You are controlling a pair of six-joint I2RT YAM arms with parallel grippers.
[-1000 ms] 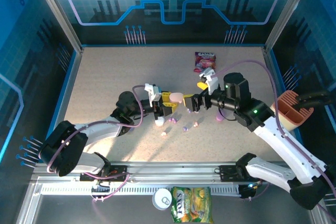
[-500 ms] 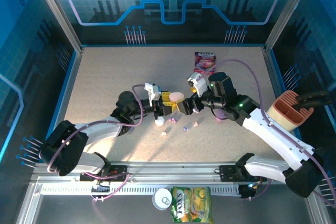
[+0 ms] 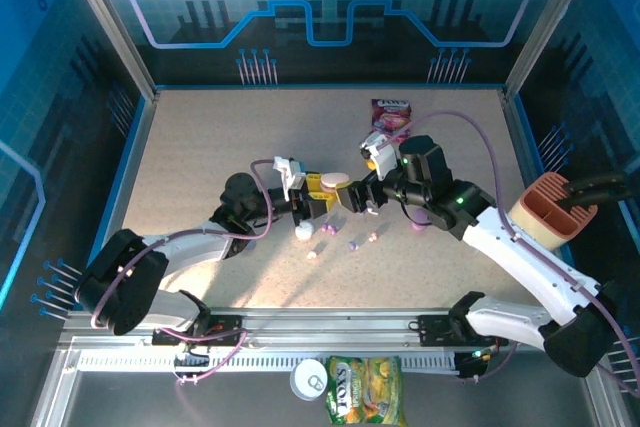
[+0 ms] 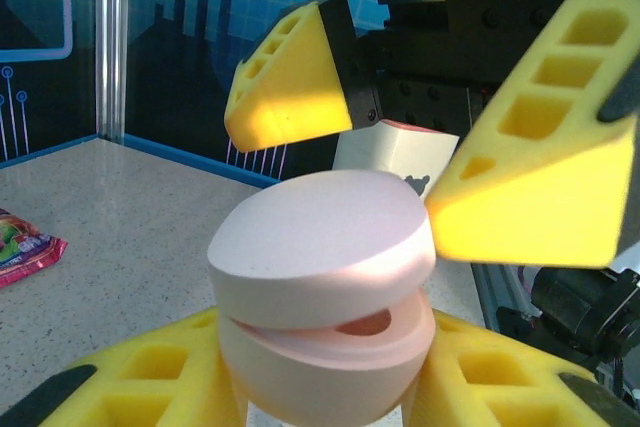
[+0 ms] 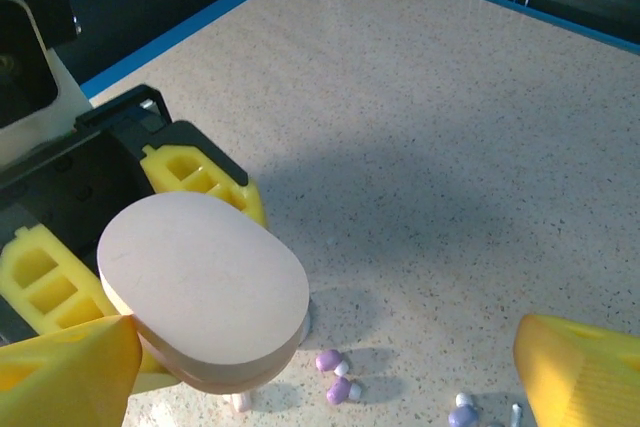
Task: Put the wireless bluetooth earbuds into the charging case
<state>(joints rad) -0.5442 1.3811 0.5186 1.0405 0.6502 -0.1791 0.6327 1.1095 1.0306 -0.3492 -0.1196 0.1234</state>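
Within left tool [image 4: 320, 397], pink case [image 4: 325, 362], lid [image 4: 320, 242] ajar

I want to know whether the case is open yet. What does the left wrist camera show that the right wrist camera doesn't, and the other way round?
Left wrist camera: the pink case side-on, its lid lifted a crack over a hollow inside, and a colourful packet lying on the table. Right wrist camera: the lid's flat top from above, and loose purple earbuds on the table near the case. Both: the left gripper clamped on the case, and the right gripper open, its yellow fingers spread either side of the lid.
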